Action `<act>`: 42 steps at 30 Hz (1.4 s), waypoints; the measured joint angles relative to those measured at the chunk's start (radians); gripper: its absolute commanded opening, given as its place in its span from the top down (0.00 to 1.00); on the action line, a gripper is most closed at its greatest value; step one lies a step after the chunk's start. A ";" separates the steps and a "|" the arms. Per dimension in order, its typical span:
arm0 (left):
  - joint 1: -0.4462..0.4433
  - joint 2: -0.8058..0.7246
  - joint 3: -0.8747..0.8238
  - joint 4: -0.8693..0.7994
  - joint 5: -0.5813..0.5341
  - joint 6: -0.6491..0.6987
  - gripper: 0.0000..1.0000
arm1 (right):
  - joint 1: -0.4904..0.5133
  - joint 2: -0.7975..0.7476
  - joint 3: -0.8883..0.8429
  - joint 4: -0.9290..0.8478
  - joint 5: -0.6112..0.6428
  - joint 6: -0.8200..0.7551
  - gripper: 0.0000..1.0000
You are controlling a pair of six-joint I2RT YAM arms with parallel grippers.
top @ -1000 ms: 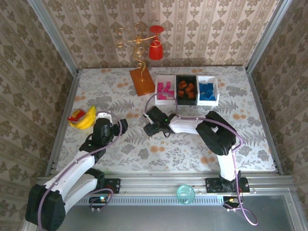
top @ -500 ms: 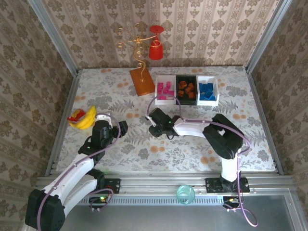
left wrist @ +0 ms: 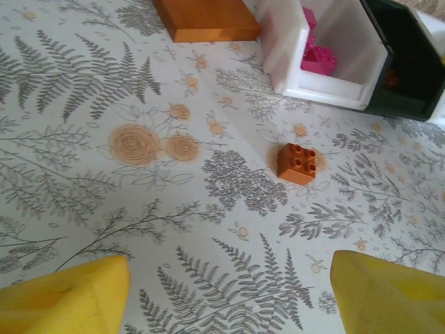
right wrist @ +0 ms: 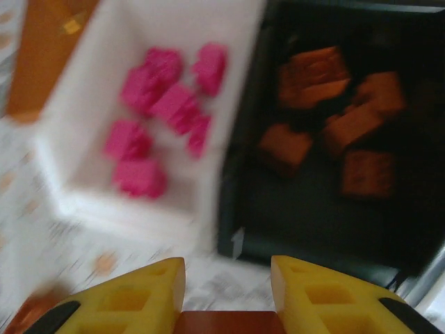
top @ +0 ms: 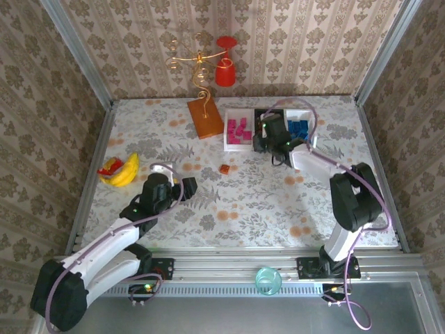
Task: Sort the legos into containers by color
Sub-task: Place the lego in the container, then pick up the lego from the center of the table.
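1. Left tool [left wrist: 229,296]: spread wide, empty, above the desk [top: 278,202].
2. Loose lego [left wrist: 297,163]: orange, studs up, on the desk near the left white bin [left wrist: 285,56], not touching it.
3. Right tool [right wrist: 226,306]: pinching the held lego [right wrist: 224,324], orange-brown, above the black bin's [right wrist: 292,236] near edge.
4. Black bin: orange legos [right wrist: 348,125].
5. Left white bin: pink legos [right wrist: 167,104].
6. Right white bin [top: 306,147]: blue legos [top: 299,130].
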 measured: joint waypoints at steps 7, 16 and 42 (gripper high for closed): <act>-0.032 0.014 0.031 0.003 -0.010 0.000 0.22 | -0.092 0.194 0.194 -0.027 0.009 0.022 0.40; -0.032 0.043 0.031 -0.004 -0.027 0.021 0.20 | -0.036 0.064 0.064 0.003 -0.027 0.013 0.28; 0.023 -0.072 -0.016 -0.045 -0.029 0.032 0.19 | 0.301 0.352 0.202 -0.026 -0.061 -0.218 0.22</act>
